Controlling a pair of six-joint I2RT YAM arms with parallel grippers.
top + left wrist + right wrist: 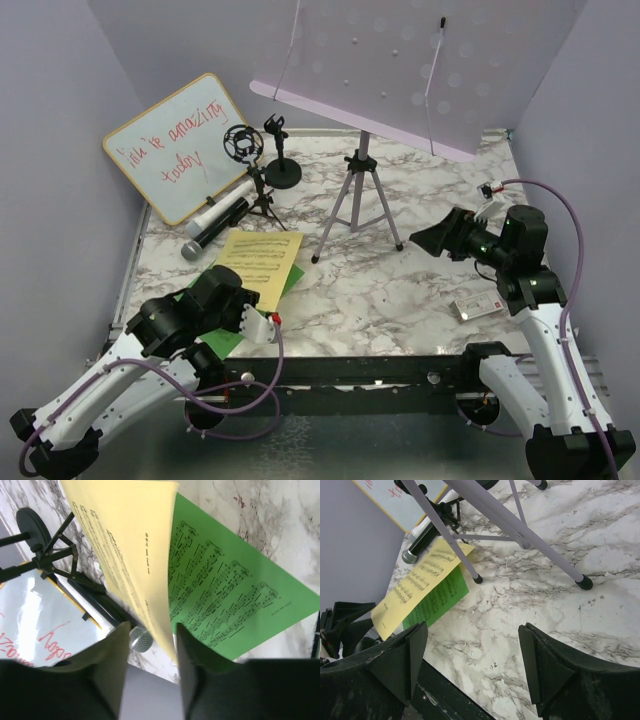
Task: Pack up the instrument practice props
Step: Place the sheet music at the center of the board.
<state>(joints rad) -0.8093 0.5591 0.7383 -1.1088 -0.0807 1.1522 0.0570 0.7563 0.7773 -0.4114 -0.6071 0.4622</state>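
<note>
The yellow music sheet [260, 262] lies over the green one [222, 336] at the front left. My left gripper [232, 300] is at their near edge. In the left wrist view its fingers [195, 670] stand apart with the raised edge of the yellow sheet [125, 555] between them, against the right finger, above the green sheet [225, 590]. Two microphones [215, 225] lie by the black tripod with ring mount [243, 148] and the round-base holder [282, 172]. The lilac rack [380, 70] stands on its tripod at the back. My right gripper [425, 240] is open and empty above the table.
A wood-framed whiteboard [180, 145] leans at the back left behind the microphones. A small white device [482, 305] lies under my right arm. The rack's tripod legs [520, 535] spread over the middle of the marble table [400, 290]. Grey walls close both sides.
</note>
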